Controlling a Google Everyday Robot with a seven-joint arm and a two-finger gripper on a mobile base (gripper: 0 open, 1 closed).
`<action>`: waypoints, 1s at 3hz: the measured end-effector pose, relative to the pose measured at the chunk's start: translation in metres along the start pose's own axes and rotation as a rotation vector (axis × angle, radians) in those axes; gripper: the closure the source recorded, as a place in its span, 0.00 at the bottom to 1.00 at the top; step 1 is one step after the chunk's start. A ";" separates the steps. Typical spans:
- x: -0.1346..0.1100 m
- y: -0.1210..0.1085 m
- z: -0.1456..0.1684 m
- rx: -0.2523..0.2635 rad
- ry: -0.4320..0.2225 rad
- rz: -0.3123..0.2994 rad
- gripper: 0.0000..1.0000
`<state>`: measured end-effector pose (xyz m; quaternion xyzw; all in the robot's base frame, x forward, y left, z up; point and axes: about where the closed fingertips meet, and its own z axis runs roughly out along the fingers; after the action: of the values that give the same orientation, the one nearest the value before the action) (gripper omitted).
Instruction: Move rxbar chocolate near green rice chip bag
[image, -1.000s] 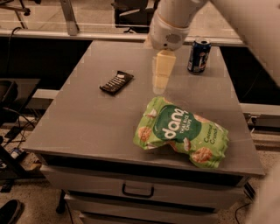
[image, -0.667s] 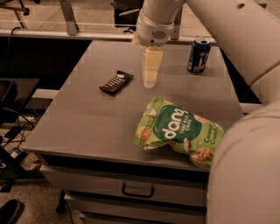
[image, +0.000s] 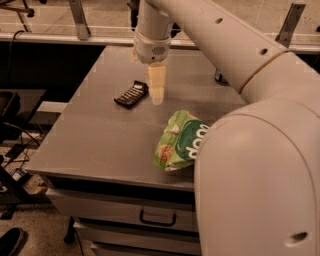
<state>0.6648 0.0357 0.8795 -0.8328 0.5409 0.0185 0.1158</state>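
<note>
The rxbar chocolate (image: 131, 94) is a small black bar with white text, lying flat on the grey table (image: 95, 140) at the left centre. My gripper (image: 156, 96) hangs just right of the bar and points down, close above the tabletop, with nothing seen in it. The green rice chip bag (image: 179, 143) lies near the table's front edge, to the right of and nearer than the bar. My arm hides the bag's right half.
A dark soda can (image: 218, 76) shows only as a sliver behind my arm at the back right. My white arm fills the right side of the view. Drawers with a handle (image: 157, 218) sit under the table's front edge.
My gripper has moved left, from the middle of the table to just beside the bar. My arm now covers the can and half of the bag.
</note>
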 end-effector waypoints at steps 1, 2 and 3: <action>-0.009 -0.003 0.023 -0.034 0.022 -0.063 0.00; -0.016 -0.005 0.038 -0.074 0.050 -0.118 0.00; -0.022 -0.007 0.050 -0.107 0.074 -0.167 0.00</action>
<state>0.6669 0.0692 0.8358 -0.8802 0.4717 0.0068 0.0520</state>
